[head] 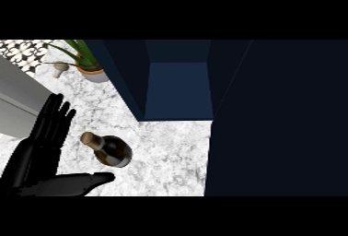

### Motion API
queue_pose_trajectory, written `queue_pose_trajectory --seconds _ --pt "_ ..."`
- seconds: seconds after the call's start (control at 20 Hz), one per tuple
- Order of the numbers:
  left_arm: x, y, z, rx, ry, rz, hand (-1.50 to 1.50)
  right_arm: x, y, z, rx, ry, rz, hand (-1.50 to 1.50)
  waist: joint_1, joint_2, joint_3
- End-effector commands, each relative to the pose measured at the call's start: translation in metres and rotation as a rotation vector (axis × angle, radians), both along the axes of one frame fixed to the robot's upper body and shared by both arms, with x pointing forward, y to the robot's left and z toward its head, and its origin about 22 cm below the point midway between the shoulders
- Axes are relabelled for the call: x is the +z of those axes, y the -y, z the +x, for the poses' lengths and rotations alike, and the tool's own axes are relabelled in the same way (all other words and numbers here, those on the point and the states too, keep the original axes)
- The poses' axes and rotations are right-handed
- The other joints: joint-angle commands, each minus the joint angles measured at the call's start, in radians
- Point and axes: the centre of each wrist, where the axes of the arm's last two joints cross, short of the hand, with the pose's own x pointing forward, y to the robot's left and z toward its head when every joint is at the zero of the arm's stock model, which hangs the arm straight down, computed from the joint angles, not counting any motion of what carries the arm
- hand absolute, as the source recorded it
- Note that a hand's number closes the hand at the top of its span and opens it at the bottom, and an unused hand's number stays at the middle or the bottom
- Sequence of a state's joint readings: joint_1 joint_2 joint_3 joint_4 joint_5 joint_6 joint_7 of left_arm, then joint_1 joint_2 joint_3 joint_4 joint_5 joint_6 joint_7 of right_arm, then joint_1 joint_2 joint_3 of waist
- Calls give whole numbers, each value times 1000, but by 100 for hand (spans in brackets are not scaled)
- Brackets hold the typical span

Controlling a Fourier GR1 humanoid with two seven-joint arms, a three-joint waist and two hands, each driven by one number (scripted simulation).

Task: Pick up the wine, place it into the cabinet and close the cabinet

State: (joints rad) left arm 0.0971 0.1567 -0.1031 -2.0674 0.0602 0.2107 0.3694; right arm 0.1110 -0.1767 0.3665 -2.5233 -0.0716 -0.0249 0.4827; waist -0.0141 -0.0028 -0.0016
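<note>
A dark wine bottle [113,152] with a brown cork end stands on the marble counter [170,152], in front of the open cabinet. The navy cabinet [178,87] shows its inside at the top middle, and its open door [279,120] fills the right side of the view. My left hand [41,143] is just left of the bottle with straight fingers pointing up. Its thumb reaches rightward below the bottle, and the hand does not touch the bottle. My right hand does not show.
A potted green plant [92,71] stands at the back left beside the cabinet wall. A small pale mushroom-shaped object [61,67] lies left of it. A grey unit [14,94] runs along the left edge.
</note>
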Motion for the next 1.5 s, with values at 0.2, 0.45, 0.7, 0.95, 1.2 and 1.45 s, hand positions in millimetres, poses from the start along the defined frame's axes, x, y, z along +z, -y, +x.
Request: queue_pose_trajectory --seconds 0.2,0.45,0.7,0.95,1.2,1.45 --pt "-36 -15 10 -2 -44 -1 -150 35 13 -52 40 83 53 -150 0 -2 0" --pt "-66 -17 25 40 -59 11 -150 30 11 -52 43 72 64 -150 -7 -1 1" --pt "-90 -34 32 52 -93 18 -150 34 19 -56 36 68 57 -150 -14 0 1" --pt "-109 -56 28 39 -116 23 -150 32 16 -51 29 90 47 -150 -3 -1 1" --pt "-138 -62 29 5 -122 -15 -150 30 17 -51 30 85 56 -150 -6 0 1" --pt "-173 -33 28 -21 -156 -18 -150 33 17 -55 39 106 63 -150 -20 -1 0"
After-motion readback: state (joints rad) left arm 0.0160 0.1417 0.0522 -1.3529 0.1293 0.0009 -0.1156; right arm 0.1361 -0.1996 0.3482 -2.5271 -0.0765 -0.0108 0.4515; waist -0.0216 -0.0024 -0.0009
